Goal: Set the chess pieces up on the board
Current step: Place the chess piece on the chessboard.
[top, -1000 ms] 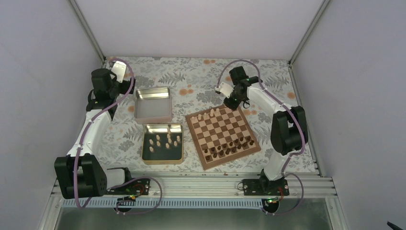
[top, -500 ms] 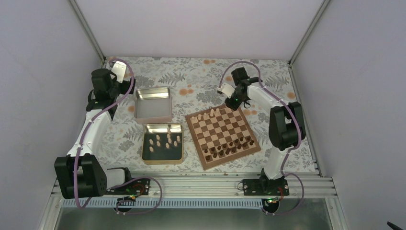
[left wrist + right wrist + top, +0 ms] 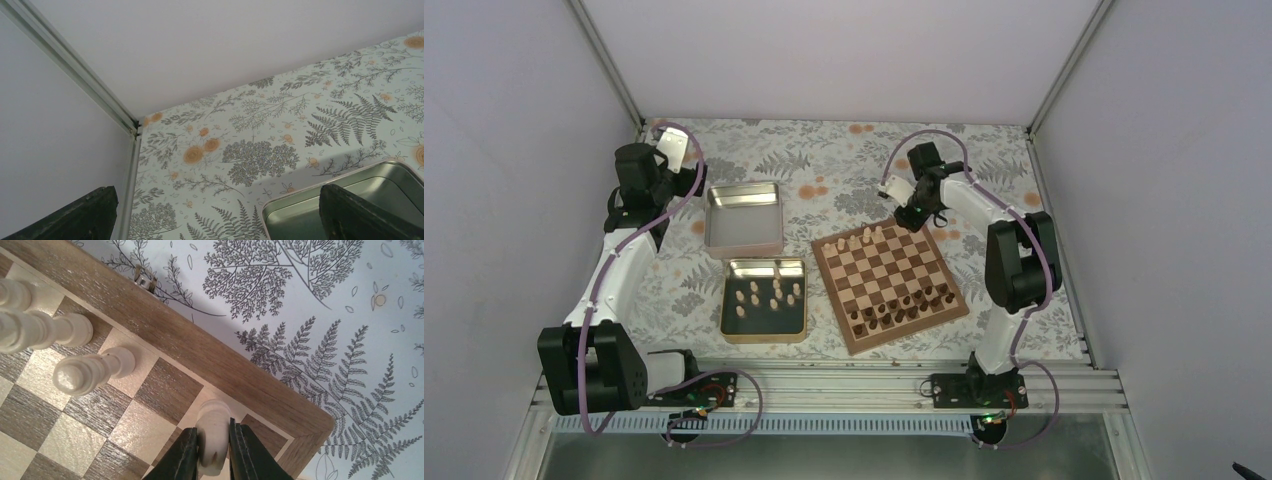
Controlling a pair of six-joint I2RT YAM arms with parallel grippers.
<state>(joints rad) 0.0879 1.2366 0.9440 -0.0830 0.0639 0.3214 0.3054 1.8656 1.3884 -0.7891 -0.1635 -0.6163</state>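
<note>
Pale beige wood: one chessman [image 3: 214, 415], gripped at its upper part between the dark fingers [image 3: 184, 454] of the right pincer [image 3: 214, 452], which is clenched on it.

Location: far right corner of the board [image 3: 200, 347], over the edge rank. It appears to be over the light square next to the dark corner square. Whether the base already rests on the wood cannot be told.

Same rank: further pale chessmen [image 3: 95, 371] standing upright, with one dark square vacant between the nearest and the held one.

Opposite edge of the board: dark chessmen [image 3: 902, 305], two rows, set up.

Left of the board: a tin [image 3: 764, 337] holding the loose pale pieces [image 3: 767, 293], several in number. Beyond it, a second tin [image 3: 744, 247], nothing seen inside.

Left pincer [image 3: 215, 220]: released, fingers wide apart, nothing between them. It hangs at the far left corner beside the second tin.

Step in hand (judged): seating one back-rank man, with much of the pale side yet to come.

Next move (judged): lower until the base sits flat and centred on its square, open the jaws only slightly, and lift straight up so the neighbours are not knocked. Then go to the tin for another.
</note>
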